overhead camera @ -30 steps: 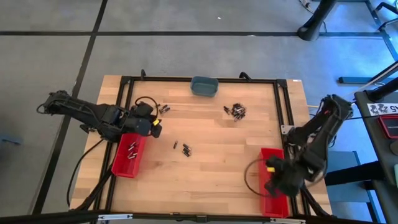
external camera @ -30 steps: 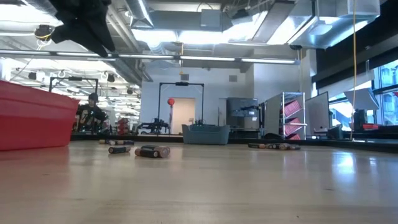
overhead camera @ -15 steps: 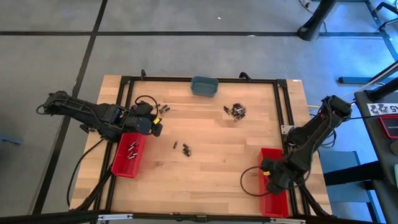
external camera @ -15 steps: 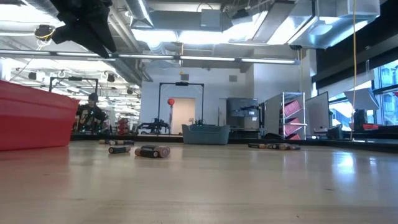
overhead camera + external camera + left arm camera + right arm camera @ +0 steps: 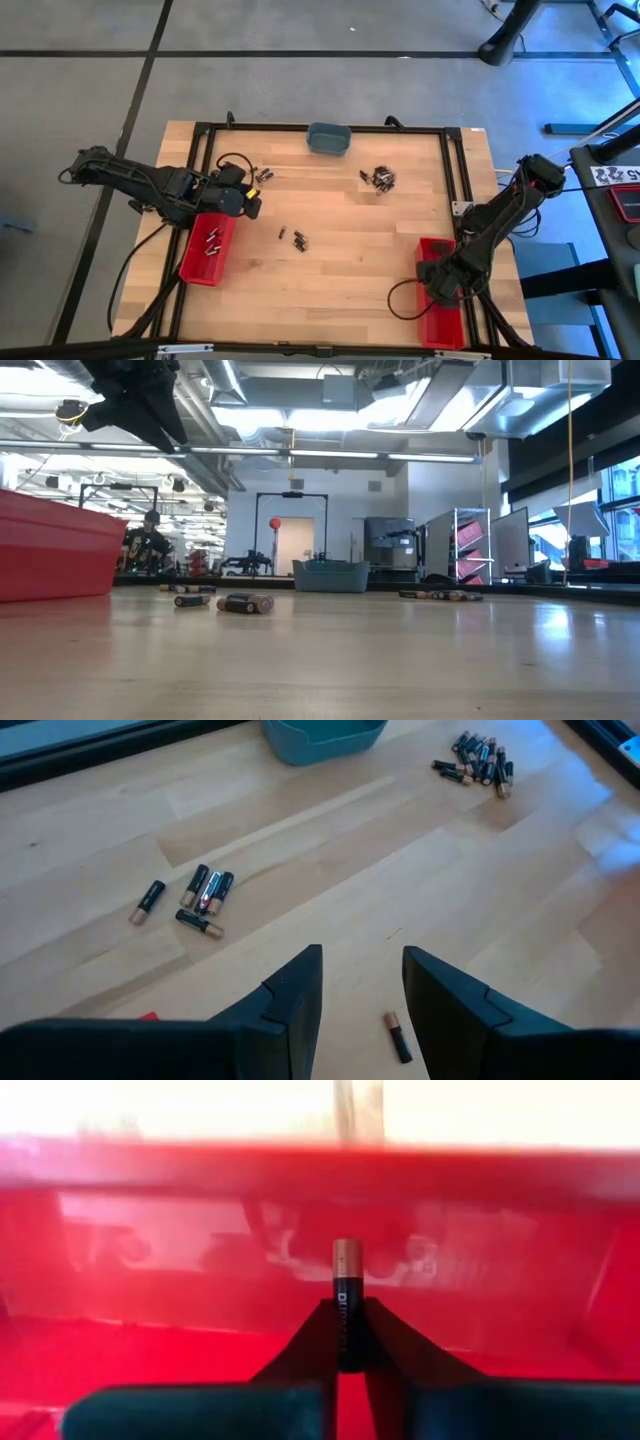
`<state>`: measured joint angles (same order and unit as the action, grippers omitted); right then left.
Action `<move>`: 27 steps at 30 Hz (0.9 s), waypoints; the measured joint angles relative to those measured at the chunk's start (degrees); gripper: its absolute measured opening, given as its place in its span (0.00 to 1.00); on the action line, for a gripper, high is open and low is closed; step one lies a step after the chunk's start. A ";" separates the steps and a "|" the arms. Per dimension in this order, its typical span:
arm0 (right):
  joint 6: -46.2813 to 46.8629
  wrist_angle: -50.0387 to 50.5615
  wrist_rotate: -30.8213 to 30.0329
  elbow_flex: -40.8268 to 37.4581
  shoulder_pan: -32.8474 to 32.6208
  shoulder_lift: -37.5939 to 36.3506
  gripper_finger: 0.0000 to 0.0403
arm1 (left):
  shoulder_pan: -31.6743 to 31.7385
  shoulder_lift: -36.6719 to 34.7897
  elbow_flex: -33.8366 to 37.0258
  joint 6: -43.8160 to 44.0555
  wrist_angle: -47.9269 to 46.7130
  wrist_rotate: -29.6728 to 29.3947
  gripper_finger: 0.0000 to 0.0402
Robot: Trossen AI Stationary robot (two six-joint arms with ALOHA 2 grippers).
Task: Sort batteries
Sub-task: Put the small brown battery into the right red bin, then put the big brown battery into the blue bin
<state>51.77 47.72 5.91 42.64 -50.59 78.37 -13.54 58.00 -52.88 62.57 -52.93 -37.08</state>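
Observation:
Small dark batteries lie in loose groups on the wooden table: many at the far right (image 5: pixel 378 178), a few in the middle (image 5: pixel 295 238), some at the far left (image 5: pixel 262 174). My left gripper (image 5: pixel 250 205) hangs open above the table beside the left red bin (image 5: pixel 208 250), which holds several batteries; nothing is between its fingers (image 5: pixel 360 990). My right gripper (image 5: pixel 437 280) points down into the right red bin (image 5: pixel 445 315), shut on one black battery with a copper end (image 5: pixel 346 1275). My right gripper pinches the battery's black body (image 5: pixel 346 1325) between its two fingertips. The fingers come from above, pointing down, and the battery lies along them. Its copper end (image 5: pixel 346 1250) sticks out past the fingertips toward the bin's red inside; whether it touches the bin I cannot tell.
A grey-blue dish (image 5: pixel 328 138) stands at the middle of the far edge. A dark frame (image 5: pixel 455 180) runs around the table top. In the low view the left bin's wall (image 5: pixel 55 555) rises at the left, with batteries (image 5: pixel 245 603) lying beyond it.
My right gripper has sunk toward the right red bin with the battery and has rolled about its own pointing line. The battery stays between its fingers.

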 joint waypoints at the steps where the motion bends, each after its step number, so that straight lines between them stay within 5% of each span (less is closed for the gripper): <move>1: -0.02 0.03 -0.29 -0.01 0.00 0.00 0.08 | 0.00 0.00 0.00 0.00 0.00 0.00 0.32; 11: 0.14 2.95 1.24 2.63 0.00 -0.18 0.32 | 0.00 0.00 0.00 0.02 -0.02 0.00 0.32; 19: 4.41 27.12 2.49 22.47 0.00 -0.35 0.41 | -0.02 0.00 0.00 -1.97 -0.02 1.42 0.32; 23: 4.91 32.77 -6.67 34.36 0.53 -0.44 0.39 | -0.01 0.00 0.01 -1.99 -0.02 1.51 0.32; 27: 5.02 31.96 -27.62 41.20 3.83 -0.44 0.38 | -0.02 0.00 0.00 -2.01 0.00 1.51 0.32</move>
<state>56.79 79.68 -21.71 83.84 -46.76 77.93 -13.56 58.00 -52.88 60.55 -52.93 -35.57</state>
